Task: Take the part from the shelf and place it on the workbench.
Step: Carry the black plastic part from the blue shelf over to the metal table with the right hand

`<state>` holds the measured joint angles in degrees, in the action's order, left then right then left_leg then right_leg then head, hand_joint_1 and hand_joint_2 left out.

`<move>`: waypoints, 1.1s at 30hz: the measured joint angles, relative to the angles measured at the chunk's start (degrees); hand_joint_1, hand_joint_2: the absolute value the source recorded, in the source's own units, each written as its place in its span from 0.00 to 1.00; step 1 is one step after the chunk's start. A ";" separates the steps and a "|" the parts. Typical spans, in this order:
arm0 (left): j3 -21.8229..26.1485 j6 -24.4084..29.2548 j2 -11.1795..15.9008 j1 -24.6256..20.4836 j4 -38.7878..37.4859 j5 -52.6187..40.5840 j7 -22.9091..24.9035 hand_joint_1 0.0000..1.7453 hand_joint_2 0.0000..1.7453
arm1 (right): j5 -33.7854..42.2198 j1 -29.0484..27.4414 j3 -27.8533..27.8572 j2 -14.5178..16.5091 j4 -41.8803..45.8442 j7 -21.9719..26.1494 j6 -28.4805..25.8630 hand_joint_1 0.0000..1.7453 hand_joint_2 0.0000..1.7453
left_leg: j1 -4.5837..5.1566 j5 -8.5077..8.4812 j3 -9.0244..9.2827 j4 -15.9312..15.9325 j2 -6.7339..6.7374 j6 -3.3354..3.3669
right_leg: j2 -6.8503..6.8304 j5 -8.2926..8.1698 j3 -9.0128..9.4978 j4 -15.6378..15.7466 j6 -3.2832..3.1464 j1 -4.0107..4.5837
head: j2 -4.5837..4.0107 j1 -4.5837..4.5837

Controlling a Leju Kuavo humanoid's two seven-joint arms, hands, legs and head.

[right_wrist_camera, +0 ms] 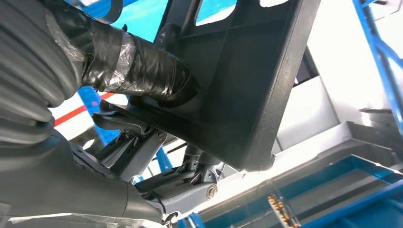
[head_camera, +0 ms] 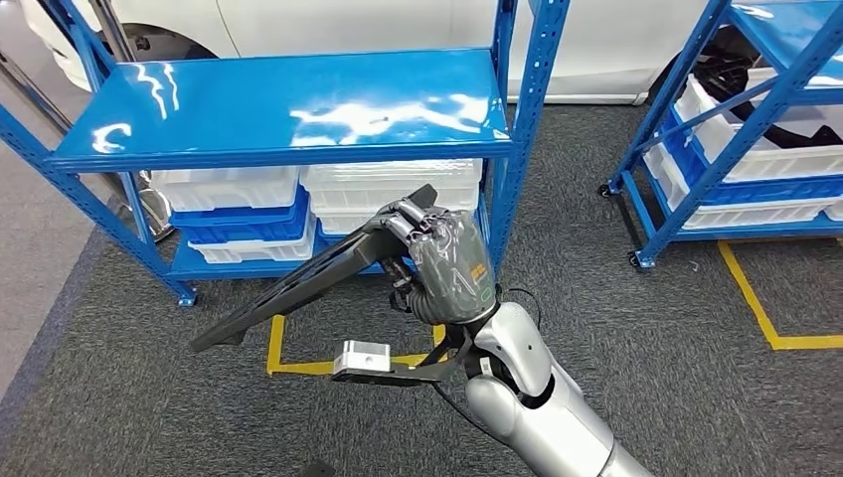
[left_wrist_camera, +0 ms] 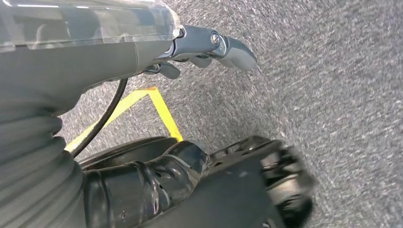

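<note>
Item: long black plastic part (head_camera: 298, 283), held at one end by your right hand (head_camera: 447, 263), clear of the blue shelf (head_camera: 288, 109).

Your right hand's fingers (right_wrist_camera: 142, 76) are clamped on the part's upper end; the rest slants down to your left, unsupported, above the carpet (head_camera: 646, 348). It looks stiff, moulded and probably light, but the long overhang will likely lever against your grip, so take hold nearer the middle if you can. Your left hand (left_wrist_camera: 209, 47) hangs over the floor, fingers apart, holding nothing. Nearby: shelf posts, white bins (head_camera: 393, 184), a second rack (head_camera: 756, 119). No worktop is visible.
</note>
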<state>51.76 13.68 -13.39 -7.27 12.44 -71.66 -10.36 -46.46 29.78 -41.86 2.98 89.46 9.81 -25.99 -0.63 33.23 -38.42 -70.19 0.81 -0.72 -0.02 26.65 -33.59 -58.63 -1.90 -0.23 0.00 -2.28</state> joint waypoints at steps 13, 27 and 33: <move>0.04 0.19 0.08 0.30 0.00 0.52 -0.62 0.00 1.00 | -0.43 -4.62 3.55 -2.15 0.59 1.03 -3.51 1.00 1.00 | -0.66 -5.82 7.41 12.80 -1.70 2.01 | 2.52 1.19 -3.55 -4.12 2.85 0.05 | 0.00 -0.20; 0.19 0.35 0.26 0.69 0.00 1.16 -1.27 0.00 1.00 | -0.11 -10.29 9.11 -4.96 3.67 2.68 -6.30 1.00 1.00 | 0.04 -3.65 7.00 10.75 3.59 0.42 | -1.15 -0.87 -1.62 -0.63 1.40 0.29 | 0.00 -0.32; 0.35 0.41 0.30 1.16 0.00 1.50 -1.50 0.00 1.00 | -0.53 -12.29 10.28 -5.27 3.93 2.84 -6.86 1.00 1.00 | -0.16 2.31 0.40 -3.88 -0.27 -0.17 | 1.97 -1.26 -1.62 -0.43 0.67 0.00 | 0.00 -0.27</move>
<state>52.11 14.09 -13.09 -6.11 12.44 -70.16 -11.86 -46.99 17.49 -31.58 -2.29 93.39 12.65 -32.86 -0.78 35.53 -38.02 -74.08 0.54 -0.89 1.95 25.40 -35.22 -59.06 -1.24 -0.23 0.00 -2.55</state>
